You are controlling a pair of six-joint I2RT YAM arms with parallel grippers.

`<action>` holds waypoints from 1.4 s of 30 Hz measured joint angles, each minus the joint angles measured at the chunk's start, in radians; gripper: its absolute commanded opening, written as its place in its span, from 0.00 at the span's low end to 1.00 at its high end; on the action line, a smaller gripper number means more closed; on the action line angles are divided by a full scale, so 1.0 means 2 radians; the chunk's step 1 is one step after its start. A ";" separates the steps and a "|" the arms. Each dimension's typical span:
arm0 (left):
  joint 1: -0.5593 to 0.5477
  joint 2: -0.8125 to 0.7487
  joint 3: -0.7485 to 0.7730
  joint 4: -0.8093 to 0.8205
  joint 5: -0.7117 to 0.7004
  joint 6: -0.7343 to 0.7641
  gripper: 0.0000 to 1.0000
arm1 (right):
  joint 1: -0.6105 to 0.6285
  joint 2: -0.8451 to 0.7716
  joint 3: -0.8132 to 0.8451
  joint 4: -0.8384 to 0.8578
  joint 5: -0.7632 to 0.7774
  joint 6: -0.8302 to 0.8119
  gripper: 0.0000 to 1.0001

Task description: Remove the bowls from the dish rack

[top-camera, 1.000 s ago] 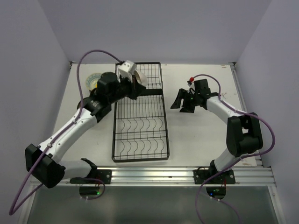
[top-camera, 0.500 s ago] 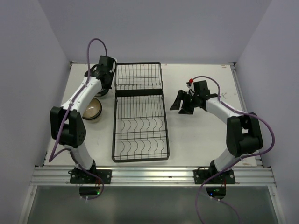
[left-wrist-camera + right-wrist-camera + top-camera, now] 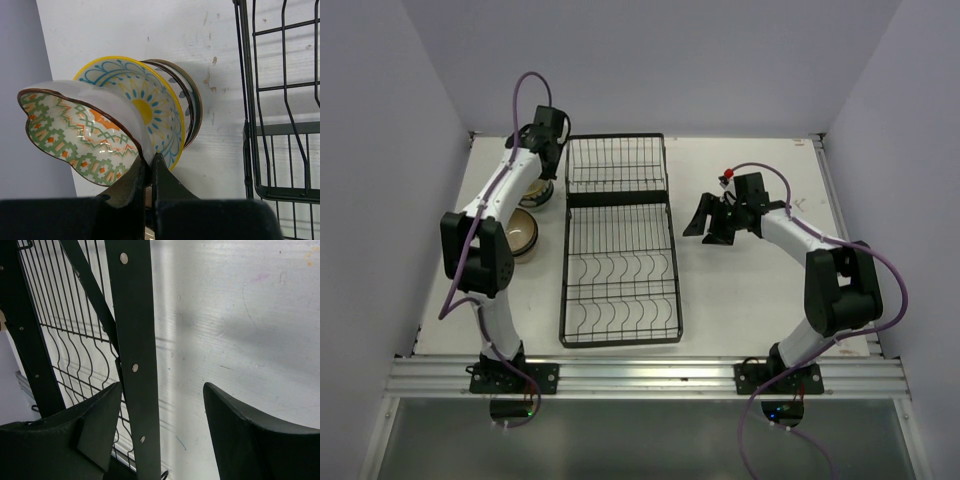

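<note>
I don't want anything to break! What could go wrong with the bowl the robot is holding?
The left gripper pinches the green-patterned bowl only by its rim, so it might slip. It hangs tilted by the yellow-and-blue bowl topping a stack; released crooked, it could slide off or knock the stack.

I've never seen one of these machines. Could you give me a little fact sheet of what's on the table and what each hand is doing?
Busy arm: left hand shut on the rim of the green-patterned bowl
Next to it: yellow-rimmed bowl nested on other bowls
Also out: lone bowl on the table, left of the dish rack
Rack contents: no bowls visible
Idle arm: right hand open, empty, right of the rack
</note>
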 measured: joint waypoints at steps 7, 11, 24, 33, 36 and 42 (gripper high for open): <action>0.000 0.014 -0.001 -0.009 -0.009 0.000 0.00 | 0.000 0.000 0.000 0.000 0.000 0.001 0.70; 0.000 0.015 -0.001 -0.009 -0.024 0.001 0.00 | 0.000 0.000 0.000 0.000 0.000 0.002 0.70; 0.002 0.024 -0.003 -0.009 -0.055 0.008 0.07 | 0.000 0.000 0.000 0.000 0.000 0.002 0.70; 0.002 0.028 -0.006 -0.009 -0.058 0.009 0.15 | 0.000 0.000 0.000 0.000 0.000 0.002 0.70; 0.002 0.028 -0.006 -0.009 -0.059 0.009 0.16 | 0.000 0.000 0.000 0.000 0.000 0.002 0.70; 0.002 0.031 -0.006 -0.009 -0.060 0.008 0.17 | 0.000 0.000 0.000 0.000 0.000 0.002 0.70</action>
